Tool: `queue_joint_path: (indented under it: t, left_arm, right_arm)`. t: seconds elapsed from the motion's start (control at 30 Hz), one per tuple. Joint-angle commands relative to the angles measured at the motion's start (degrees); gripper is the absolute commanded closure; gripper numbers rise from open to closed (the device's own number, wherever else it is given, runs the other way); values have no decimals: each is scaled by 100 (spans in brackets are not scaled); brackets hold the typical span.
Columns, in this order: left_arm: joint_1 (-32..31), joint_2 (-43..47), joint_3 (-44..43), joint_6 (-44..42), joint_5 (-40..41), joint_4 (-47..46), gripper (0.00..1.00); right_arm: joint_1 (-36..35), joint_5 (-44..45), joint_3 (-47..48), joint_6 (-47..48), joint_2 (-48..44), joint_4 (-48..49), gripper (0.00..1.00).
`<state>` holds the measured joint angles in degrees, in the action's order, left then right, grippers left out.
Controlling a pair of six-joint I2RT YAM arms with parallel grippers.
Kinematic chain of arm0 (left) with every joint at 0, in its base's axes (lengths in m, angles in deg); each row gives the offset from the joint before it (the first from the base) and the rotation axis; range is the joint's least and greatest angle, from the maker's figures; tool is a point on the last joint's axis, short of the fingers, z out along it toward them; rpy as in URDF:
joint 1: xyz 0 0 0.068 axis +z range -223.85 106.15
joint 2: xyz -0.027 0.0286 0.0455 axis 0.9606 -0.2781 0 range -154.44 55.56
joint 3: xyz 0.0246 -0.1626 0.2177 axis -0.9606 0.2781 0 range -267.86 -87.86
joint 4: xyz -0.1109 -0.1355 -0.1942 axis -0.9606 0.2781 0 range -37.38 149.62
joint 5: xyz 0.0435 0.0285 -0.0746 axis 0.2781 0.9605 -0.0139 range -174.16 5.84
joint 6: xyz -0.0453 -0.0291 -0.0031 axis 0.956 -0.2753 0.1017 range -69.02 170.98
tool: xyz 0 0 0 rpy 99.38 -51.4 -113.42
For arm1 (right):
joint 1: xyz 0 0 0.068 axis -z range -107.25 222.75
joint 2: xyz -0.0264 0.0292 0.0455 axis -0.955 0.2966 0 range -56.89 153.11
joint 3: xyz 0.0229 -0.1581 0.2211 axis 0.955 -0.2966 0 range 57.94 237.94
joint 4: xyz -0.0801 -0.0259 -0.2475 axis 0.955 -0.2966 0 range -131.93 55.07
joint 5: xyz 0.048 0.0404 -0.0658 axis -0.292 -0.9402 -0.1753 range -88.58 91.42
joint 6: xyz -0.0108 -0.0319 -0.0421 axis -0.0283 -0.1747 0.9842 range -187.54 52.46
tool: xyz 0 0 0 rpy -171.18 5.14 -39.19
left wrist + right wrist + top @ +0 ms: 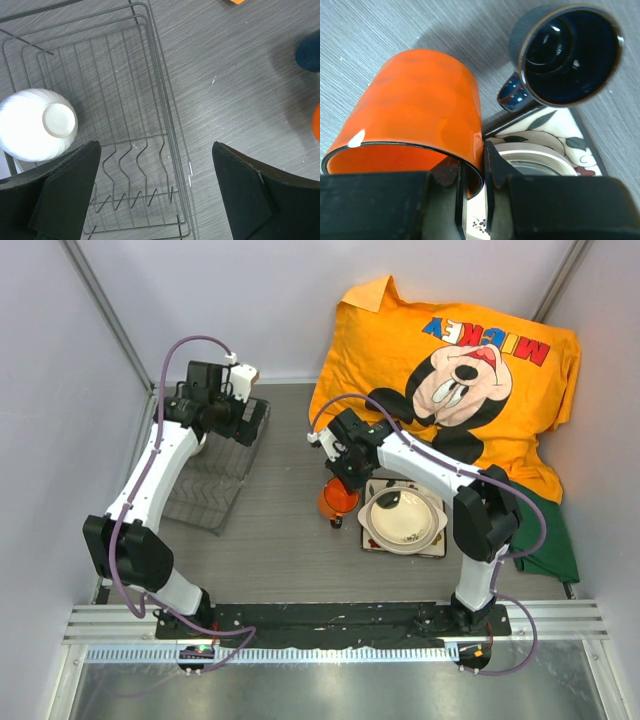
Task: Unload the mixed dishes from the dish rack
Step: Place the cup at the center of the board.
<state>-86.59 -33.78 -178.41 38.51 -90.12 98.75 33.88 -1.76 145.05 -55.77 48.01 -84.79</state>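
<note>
The right tool (472,167) is clamped on the rim wall of the orange mug (415,110), one finger inside and one outside. The mug is tilted just beside the square flowered plate (555,132), which carries the large cream bowl (403,518). The dark-blue cup (567,52) stands just beyond on the worktop (380,35). The danger appears to lie in that thin, off-centre pinch: a glazed wall could slip or swing, and a mug released while leaning could tip onto the plate's edge or knock the cup. Farther back, the left tool (155,150) hangs with jaws spread wide and nothing in them over the dish rack (170,125), where the small white bowl (37,125) sits upside down at one side. A descent off-line could snag a finger on the wires and drag the rack. Only the right wrist view shows the pinch itself. Only the left wrist view shows the bowl in the rack plainly. The overhead camera alone takes in both arms at once.
</note>
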Motion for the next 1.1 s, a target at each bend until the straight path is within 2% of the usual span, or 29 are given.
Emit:
queue_joint_path:
  t: [0.0,0.27,0.67,0.8,0.83,0.93,1.07]
  left_arm:
    - [-1,101,-7,-150,235,-113,1]
    - [16,5,-174,-335,525,-104,0]
    - [165,-198,-271,-484,789,-104,0]
    - [253,-233,-289,-537,850,-122,0]
    - [271,-233,-306,-572,850,-139,0]
    - [376,-268,-341,-599,877,-139,0]
    - [517,-294,-394,-686,868,-113,0]
  right_arm:
    - [-94,-192,342,97,39,-14,99]
    - [-147,-253,544,185,451,-357,99]
    - [-191,265,570,273,707,-471,97]
    - [-208,292,482,299,733,-463,88]
    - [-208,292,482,308,707,-454,81]
    - [-208,292,500,317,628,-445,68]
    - [-208,537,509,317,514,-445,57]
